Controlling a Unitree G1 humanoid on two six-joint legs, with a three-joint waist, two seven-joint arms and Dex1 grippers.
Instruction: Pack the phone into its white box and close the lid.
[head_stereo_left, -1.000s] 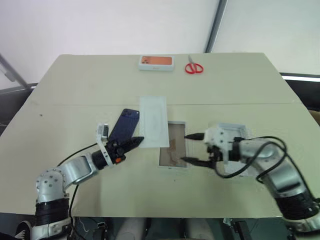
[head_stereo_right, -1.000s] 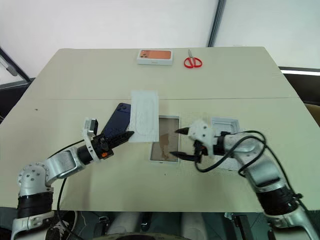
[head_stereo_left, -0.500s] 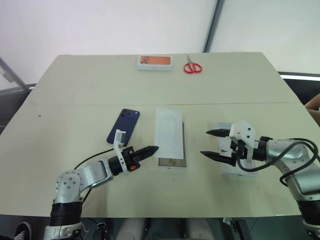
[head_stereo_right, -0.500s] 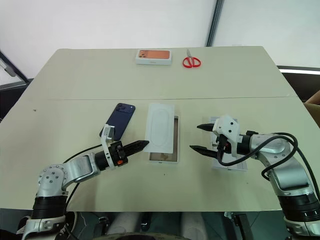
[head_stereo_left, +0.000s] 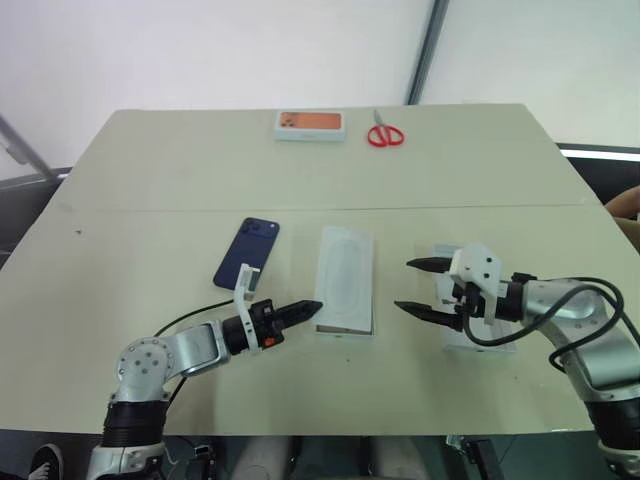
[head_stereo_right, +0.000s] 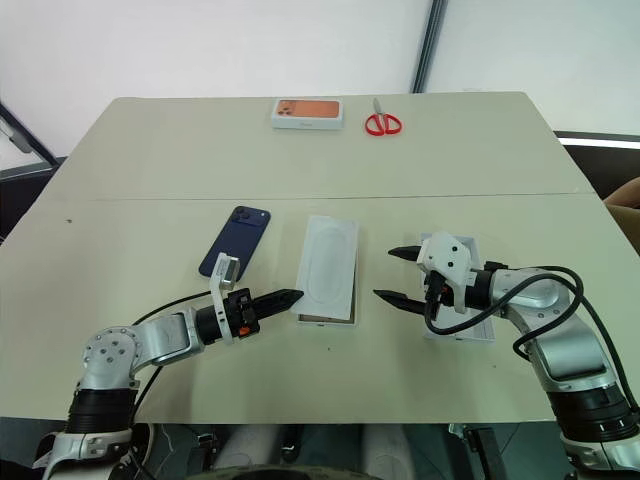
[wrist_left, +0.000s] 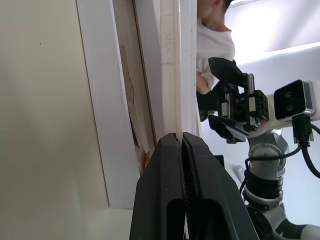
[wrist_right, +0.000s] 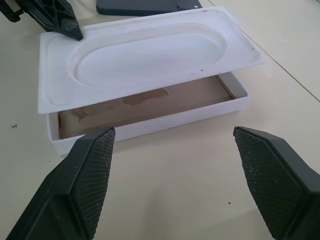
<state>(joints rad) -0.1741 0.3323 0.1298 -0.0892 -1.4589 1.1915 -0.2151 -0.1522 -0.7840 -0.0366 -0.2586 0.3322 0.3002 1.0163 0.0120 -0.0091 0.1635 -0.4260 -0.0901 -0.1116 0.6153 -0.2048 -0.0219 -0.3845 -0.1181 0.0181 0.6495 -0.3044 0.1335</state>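
The dark blue phone (head_stereo_left: 247, 252) lies flat on the table, left of the white box (wrist_right: 150, 125). A white insert card (head_stereo_left: 345, 278) with a rounded outline is held over the box by my left gripper and covers its brown inside. My left gripper (head_stereo_left: 312, 307) is shut, its tip at the box's near left corner, by the gap under the card (wrist_left: 180, 60). Right of the box my right gripper (head_stereo_left: 404, 285) stands open and holds nothing. The lid (head_stereo_right: 458, 333) lies on the table under my right hand.
An orange-topped box (head_stereo_left: 310, 124) and red scissors (head_stereo_left: 385, 134) lie at the table's far edge. A person in a white shirt (wrist_left: 215, 40) is on my right side, past the table's edge.
The insert card has moved right from beside the box to over it. My shut left gripper carried it right; my right gripper drew back to the right.
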